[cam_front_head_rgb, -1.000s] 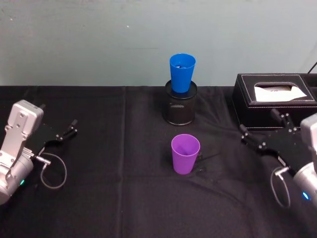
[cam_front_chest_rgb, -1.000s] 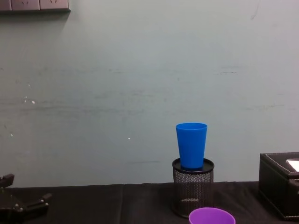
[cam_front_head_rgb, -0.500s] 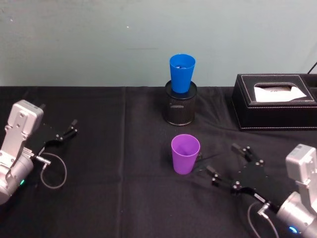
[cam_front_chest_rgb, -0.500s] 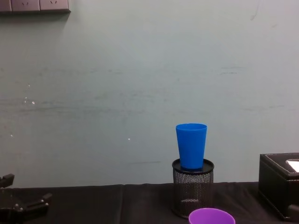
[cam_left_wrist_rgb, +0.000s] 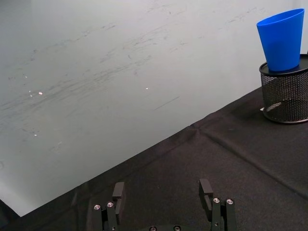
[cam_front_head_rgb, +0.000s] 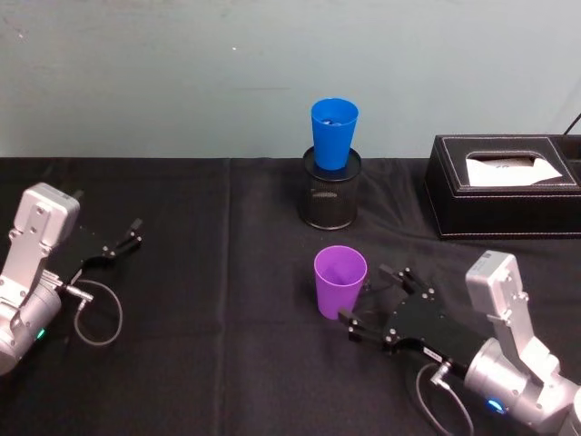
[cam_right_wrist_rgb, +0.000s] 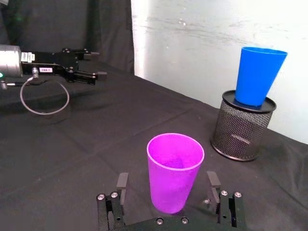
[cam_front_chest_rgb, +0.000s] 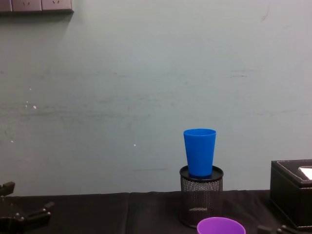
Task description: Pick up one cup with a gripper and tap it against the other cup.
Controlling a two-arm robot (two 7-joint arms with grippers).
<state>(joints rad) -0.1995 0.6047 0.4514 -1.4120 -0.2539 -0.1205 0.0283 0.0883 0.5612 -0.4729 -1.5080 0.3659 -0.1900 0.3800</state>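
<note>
Swung in from the right, my right gripper [cam_front_head_rgb: 365,294] flanked the purple cup [cam_front_head_rgb: 340,282], jaws spread, my left gripper [cam_front_head_rgb: 130,233] idle and spread at the left; closing off-centre risked tipping it.

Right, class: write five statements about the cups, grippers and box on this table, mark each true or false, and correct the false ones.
1. The bright blue plastic tumbler sits in the top of the round black mesh holder. True.
2. The right gripper has lifted the purple plastic tumbler. False: it stands on the black tablecloth, with the jaws open beside it.
3. The two tumblers touch. False: they stand apart.
4. The left gripper is at the table's left side, jaws open. True.
5. The black rectangular tissue box lies between the tumblers. False: it sits at the table's back right.
</note>
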